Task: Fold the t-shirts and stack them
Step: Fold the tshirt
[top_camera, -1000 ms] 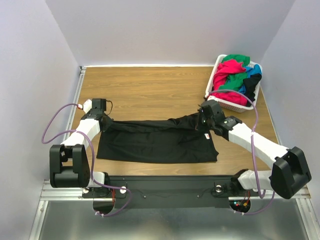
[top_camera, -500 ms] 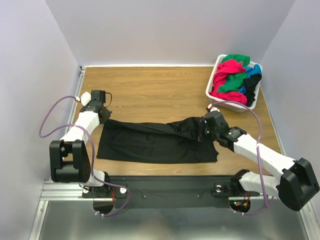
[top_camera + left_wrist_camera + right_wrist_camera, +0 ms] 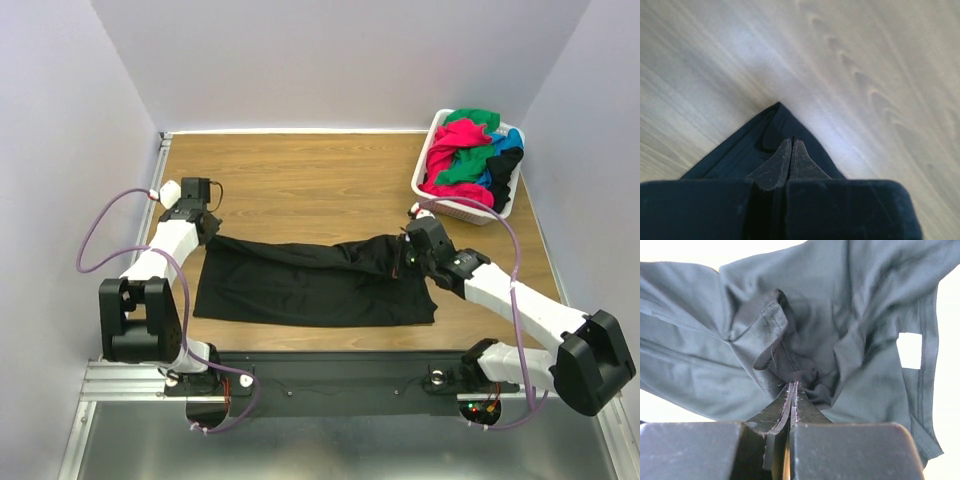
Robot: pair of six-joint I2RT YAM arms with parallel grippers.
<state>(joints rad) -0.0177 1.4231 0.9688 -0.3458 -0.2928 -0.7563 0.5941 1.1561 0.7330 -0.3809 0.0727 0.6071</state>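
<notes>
pale violet walls are closing in a wooden bench [image 3: 300, 180], and a black t-shirt [image 3: 310, 290] is lying across its near half, spreading wide from left to right. i am holding it at 2 places. my left pincer [image 3: 791, 146] is sitting at the shirt's far left corner, its fingers pressing together on a pointed tip of cloth that is lying flat on the wood. my right pincer [image 3: 791, 389] is clamping a bunched fold of the same shirt near its far right end, with fabric creasing around it; a small white label [image 3: 910, 350] is showing just to the right. between my 2 grips the far edge is running as a rumpled ridge, while the near part is lying smooth. at the far right corner a white slatted basket [image 3: 450, 208] is holding a heap: a pink-red shirt [image 3: 452, 140], a green shirt [image 3: 476, 118], a blue shirt [image 3: 512, 138] and a black shirt [image 3: 506, 165].
</notes>
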